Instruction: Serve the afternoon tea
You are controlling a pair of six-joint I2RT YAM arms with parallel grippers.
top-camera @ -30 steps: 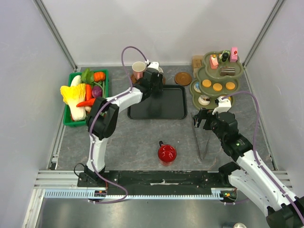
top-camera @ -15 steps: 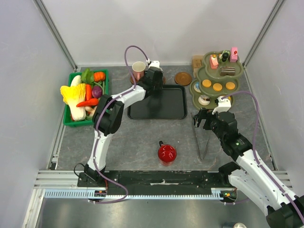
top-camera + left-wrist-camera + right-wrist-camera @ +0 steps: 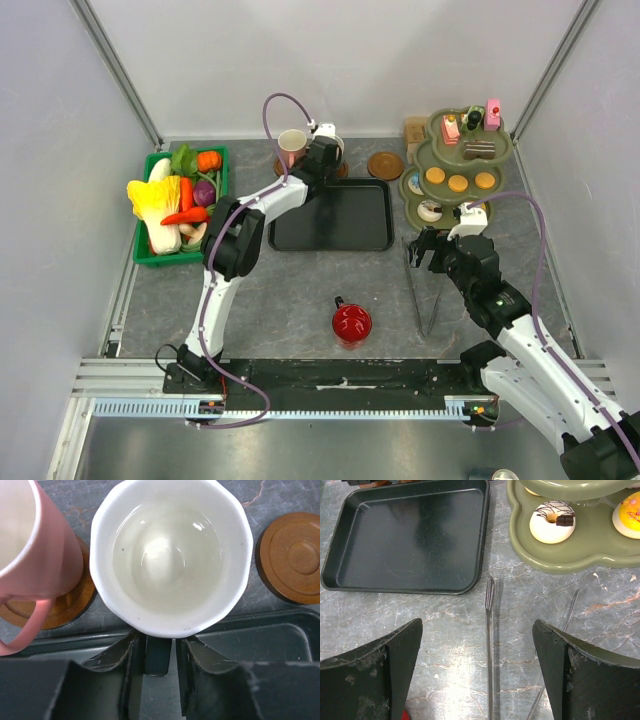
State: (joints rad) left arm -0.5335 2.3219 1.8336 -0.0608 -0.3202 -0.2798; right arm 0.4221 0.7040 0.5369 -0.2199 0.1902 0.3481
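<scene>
My left gripper (image 3: 322,152) reaches to the back of the table. In the left wrist view its jaws are closed on the dark handle (image 3: 159,655) of the white mug (image 3: 170,555), which is empty. The pink mug (image 3: 30,555) stands on a wooden coaster just left of it and also shows in the top view (image 3: 292,143). The red mug (image 3: 351,323) stands alone at the front centre. My right gripper (image 3: 477,680) is open and empty above the metal tongs (image 3: 490,645). A tiered green stand (image 3: 455,165) holds cakes and biscuits, including a white doughnut (image 3: 551,521).
A black tray (image 3: 333,215) lies in the middle, just in front of the mugs. An empty wooden coaster (image 3: 292,557) sits right of the white mug. A green crate of toy vegetables (image 3: 178,203) is at the left. Walls close in on both sides.
My left gripper has moved a little farther toward the back wall, at the white mug. The right arm and the red mug have not moved.
</scene>
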